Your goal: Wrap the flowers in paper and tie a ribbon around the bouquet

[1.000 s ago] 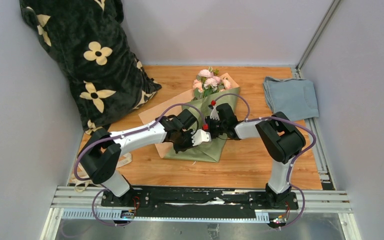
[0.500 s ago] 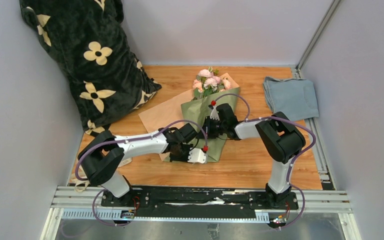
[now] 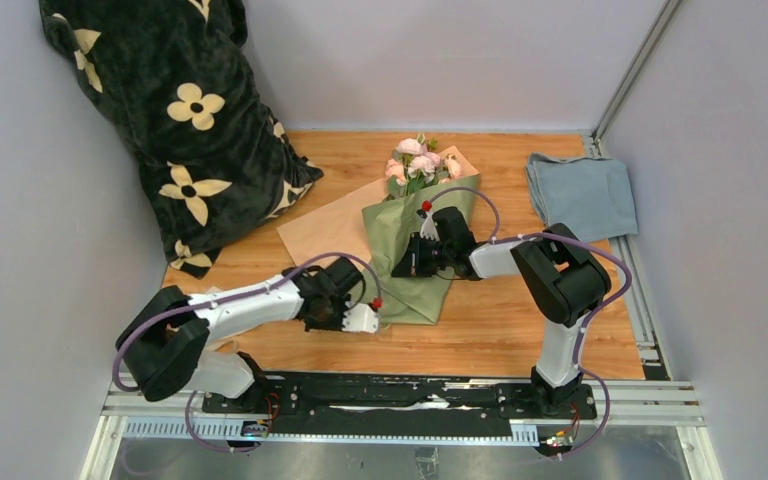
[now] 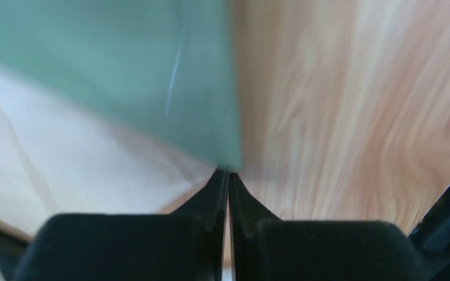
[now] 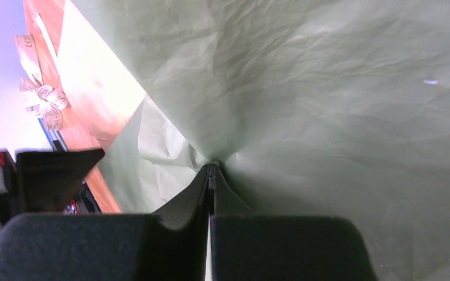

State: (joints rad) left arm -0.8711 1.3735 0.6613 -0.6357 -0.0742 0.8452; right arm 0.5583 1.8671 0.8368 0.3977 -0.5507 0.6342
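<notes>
**Top view.** The left gripper (image 3: 368,318) has drawn back from above the wrapped stems to the near corner of the paper (image 3: 412,290), its fingers together. The right gripper (image 3: 402,267) stays at the wrap's middle, with the flowers (image 3: 415,165) well beyond its tips.

**Left wrist view.** The closed tips meet the green corner just ahead of them, on the table (image 4: 357,117). Whether they pinch it cannot be told.

**Right wrist view.** The jaws are clamped on a pucker of paper. The ribbon (image 5: 40,96) lies far to their left, untied.

The retreat suggests that folding the paper's still open left side is next.
</notes>
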